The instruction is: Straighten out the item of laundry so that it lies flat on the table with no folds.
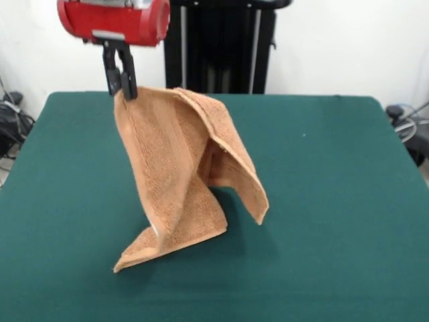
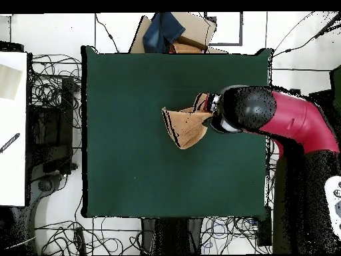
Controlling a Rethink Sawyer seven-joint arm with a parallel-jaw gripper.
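The gripper [image 1: 123, 86] is pinched together on the top corner of the towel [image 1: 184, 176], holding it up above the table [image 1: 348, 201]. The towel trails down and out to one side of the fingers in loose folds, with one side flap curling outward and ending in a free point in the air. Its lowest corner hangs in the air above the green tabletop. In the overhead view the towel [image 2: 186, 125] spreads out just beside the arm's [image 2: 293, 123] rounded end, which covers the gripper and the held corner.
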